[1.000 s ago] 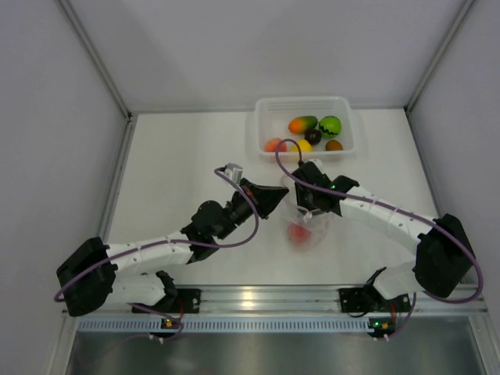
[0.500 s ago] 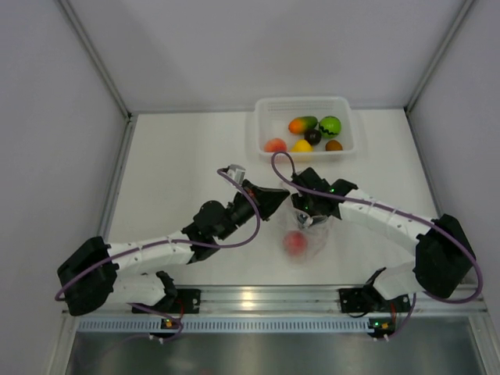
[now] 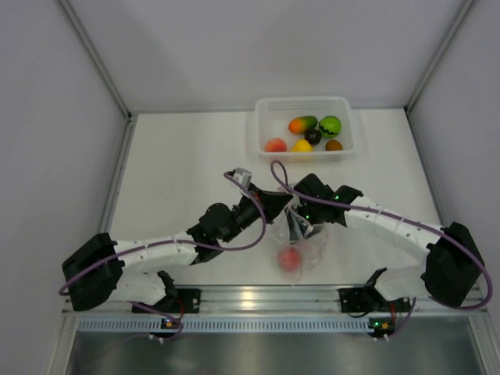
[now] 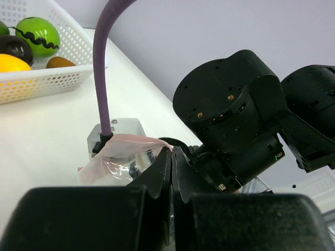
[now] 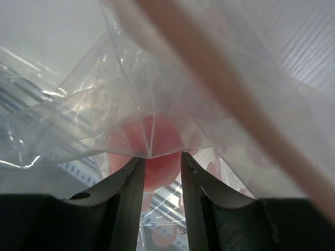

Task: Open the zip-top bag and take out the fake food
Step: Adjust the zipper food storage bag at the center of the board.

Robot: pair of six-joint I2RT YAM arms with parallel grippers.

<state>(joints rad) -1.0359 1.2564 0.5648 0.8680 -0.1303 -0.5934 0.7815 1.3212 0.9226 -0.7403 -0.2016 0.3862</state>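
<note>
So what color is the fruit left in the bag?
Pink-red. The fruit inside the clear bag shows best in the right wrist view.

one zip-top bag, seven fake fruits, one tray, two arms

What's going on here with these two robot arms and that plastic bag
Both arms are working on the zip-top bag near the front middle of the table. The left gripper is pinched shut on the bag's pink strip edge, and the right gripper is partly open at the bag. One pink-red fruit remains inside the bag. Six other fruits already sit in the white tray at the back.
</note>
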